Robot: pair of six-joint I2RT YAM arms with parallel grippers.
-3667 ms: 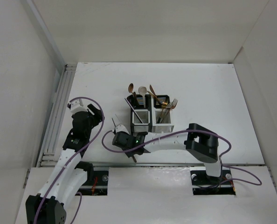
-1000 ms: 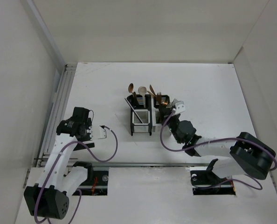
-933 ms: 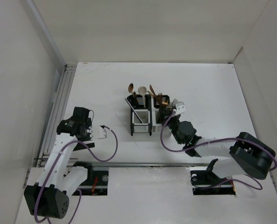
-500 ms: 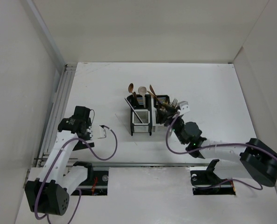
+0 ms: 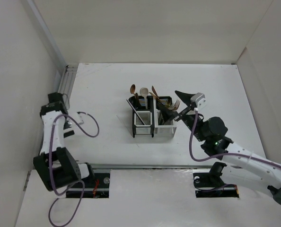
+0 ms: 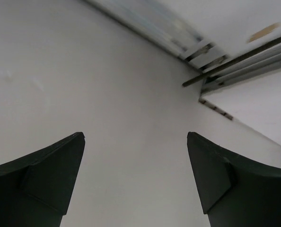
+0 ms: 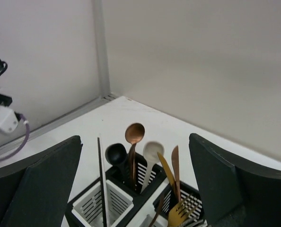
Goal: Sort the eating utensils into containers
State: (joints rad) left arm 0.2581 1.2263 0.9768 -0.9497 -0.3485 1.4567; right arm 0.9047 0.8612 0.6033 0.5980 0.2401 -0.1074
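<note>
Apparently no piece lies loose on the white table (image 5: 216, 85); the slim metal and wood eating utensils (image 7: 135, 134) stand in the black-and-white slatted block of containers (image 5: 145, 128) at its centre, right gripper (image 7: 134, 137) spread wide and empty at the block's 3 o'clock, left gripper (image 6: 136, 135) likewise open, well apart at 9 o'clock. Risk, my judgement: a spread jaw passing low could snag leaning handles and tip the block. Count: four compartments; three spoons (image 7: 152, 150), two knives (image 7: 175, 163), one gold fork (image 7: 180, 213) at least, one dark stick (image 7: 101, 179).
</note>
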